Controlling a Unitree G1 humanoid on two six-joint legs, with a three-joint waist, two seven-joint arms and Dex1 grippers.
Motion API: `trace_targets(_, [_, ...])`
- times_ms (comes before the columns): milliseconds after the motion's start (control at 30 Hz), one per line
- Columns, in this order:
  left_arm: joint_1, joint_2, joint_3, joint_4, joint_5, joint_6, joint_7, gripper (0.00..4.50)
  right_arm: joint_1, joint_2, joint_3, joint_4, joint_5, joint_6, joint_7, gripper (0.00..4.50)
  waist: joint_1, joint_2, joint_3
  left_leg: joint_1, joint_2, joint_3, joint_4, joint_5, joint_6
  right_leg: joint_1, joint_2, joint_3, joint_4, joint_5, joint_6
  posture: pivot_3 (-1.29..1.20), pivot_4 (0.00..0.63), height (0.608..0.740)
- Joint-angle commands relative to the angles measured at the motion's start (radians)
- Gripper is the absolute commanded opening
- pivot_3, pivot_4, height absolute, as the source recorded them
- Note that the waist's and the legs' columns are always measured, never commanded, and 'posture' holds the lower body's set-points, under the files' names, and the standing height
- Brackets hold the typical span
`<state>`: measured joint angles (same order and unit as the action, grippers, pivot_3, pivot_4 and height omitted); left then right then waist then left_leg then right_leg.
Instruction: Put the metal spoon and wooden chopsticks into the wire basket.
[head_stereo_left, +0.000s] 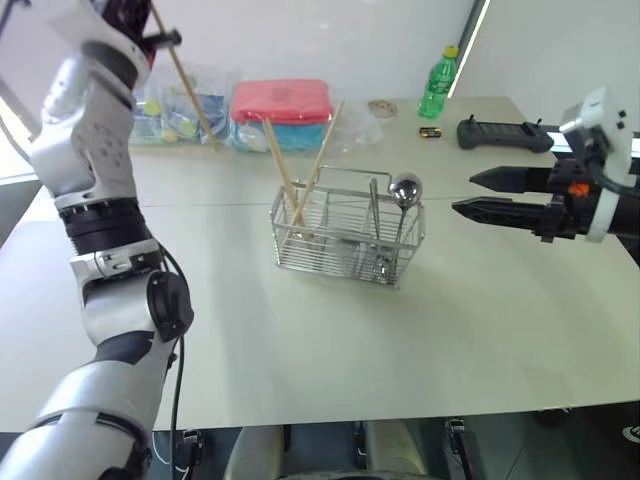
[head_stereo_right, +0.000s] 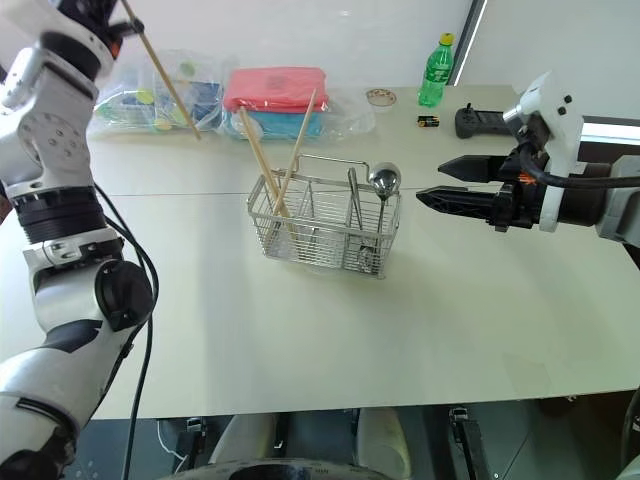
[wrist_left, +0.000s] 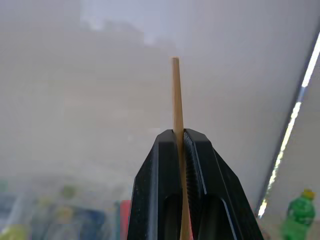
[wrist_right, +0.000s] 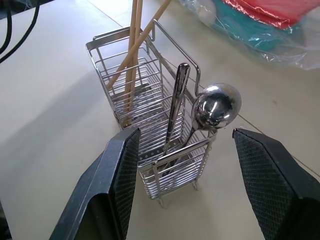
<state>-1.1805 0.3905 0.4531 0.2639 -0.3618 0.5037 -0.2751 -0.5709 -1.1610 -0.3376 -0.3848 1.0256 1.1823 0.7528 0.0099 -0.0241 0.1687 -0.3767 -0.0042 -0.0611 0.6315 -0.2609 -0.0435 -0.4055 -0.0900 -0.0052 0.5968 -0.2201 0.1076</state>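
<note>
Left gripper (wrist_left: 181, 150) clamped on one wooden chopstick (head_stereo_left: 187, 80), raised high over the table's (head_stereo_left: 480, 330) far left. Right gripper (wrist_right: 182, 185) open, empty, just right of the wire basket (head_stereo_left: 345, 240). In the basket: wooden chopsticks (head_stereo_left: 285, 180) leaning in the left compartment, metal spoon (head_stereo_left: 404, 190) bowl-up in the right end, a darker slim utensil (wrist_right: 175, 110) beside it.

wire basket (head_stereo_left: 345, 238): shiny silver metal wire | spoon (head_stereo_left: 404, 189): polished mirror-like metal | chopsticks (head_stereo_left: 283, 178): pale matt wood | table (head_stereo_left: 480, 330): smooth matt cream | right gripper (head_stereo_left: 462, 194): fingers (wrist_right: 114, 185) black, cross-hatched pads | bottle (head_stereo_left: 437, 83): glossy green plastic
</note>
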Motion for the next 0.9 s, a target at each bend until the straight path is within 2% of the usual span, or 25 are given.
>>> trace_targets(33, [-0.079, 0.019, -0.072, -0.233, -0.191, 0.092, -0.163, 0.05, -0.014, -0.008, -0.039, -0.015, 0.016, 0.002, -0.014, 3.02, -0.002, 0.0, 0.0, 0.0, 0.001, 0.0, 0.0, 0.0, 0.0, 0.0, 0.001, 0.0, 0.001, 0.0, 0.0, 0.0, 0.15, 0.699])
trace_targets(233, [-0.004, 0.024, -0.178, -0.426, -0.348, 0.273, -0.233, 0.05, 0.006, -0.006, -0.059, -0.025, 0.026, 0.005, -0.028, 3.02, -0.004, 0.002, -0.001, 0.003, 0.001, 0.0, 0.0, 0.0, 0.0, 0.002, 0.001, 0.0, 0.001, 0.0, 0.0, 0.0, 0.15, 0.699])
trace_targets(500, [0.173, 0.061, -0.283, -0.523, -0.352, 0.317, -0.262, 0.05, 0.021, 0.002, -0.083, -0.035, 0.048, 0.011, -0.057, 3.02, -0.005, 0.002, -0.001, 0.002, 0.001, -0.001, 0.001, 0.0, 0.001, 0.001, 0.002, 0.0, 0.002, 0.0, -0.001, 0.0, 0.15, 0.699])
trace_targets(733, [0.261, 0.005, -0.294, -0.532, -0.366, 0.316, -0.227, 0.05, 0.013, 0.013, -0.069, -0.035, 0.062, 0.002, -0.088, 3.02, 0.002, 0.002, -0.001, 0.001, 0.001, -0.001, 0.001, -0.001, 0.002, 0.001, 0.002, 0.0, 0.001, 0.0, -0.001, 0.0, 0.15, 0.699])
trace_targets(767, [0.266, -0.003, -0.289, -0.527, -0.37, 0.319, -0.218, 0.72, 0.011, 0.015, -0.066, -0.033, 0.062, 0.0, -0.091, 3.02, 0.003, 0.002, -0.001, 0.001, 0.001, -0.001, 0.001, 0.0, 0.002, 0.001, 0.002, 0.0, 0.001, 0.0, -0.001, 0.0, 0.15, 0.699])
trace_targets(800, [0.27, -0.008, -0.286, -0.524, -0.372, 0.321, -0.214, 1.03, 0.01, 0.016, -0.062, -0.032, 0.062, -0.001, -0.094, 3.02, 0.003, 0.002, -0.001, 0.001, 0.001, -0.001, 0.001, 0.0, 0.002, 0.001, 0.002, 0.0, 0.001, -0.002, -0.004, 0.0, 0.15, 0.699])
trace_targets(867, [0.278, -0.012, -0.284, -0.524, -0.375, 0.321, -0.206, 2.14, 0.01, 0.018, -0.058, -0.03, 0.06, -0.006, -0.097, 3.02, 0.002, 0.002, -0.001, 0.001, 0.001, -0.001, 0.001, 0.0, 0.002, 0.001, 0.002, 0.0, 0.001, -0.002, -0.005, 0.0, 0.15, 0.699])
trace_targets(900, [0.282, -0.01, -0.284, -0.527, -0.376, 0.321, -0.204, 2.5, 0.01, 0.019, -0.056, -0.029, 0.059, -0.007, -0.098, 3.02, 0.002, 0.002, -0.001, 0.001, 0.001, -0.001, 0.001, 0.0, 0.002, 0.001, 0.002, 0.0, 0.001, -0.002, -0.005, 0.0, 0.15, 0.699])
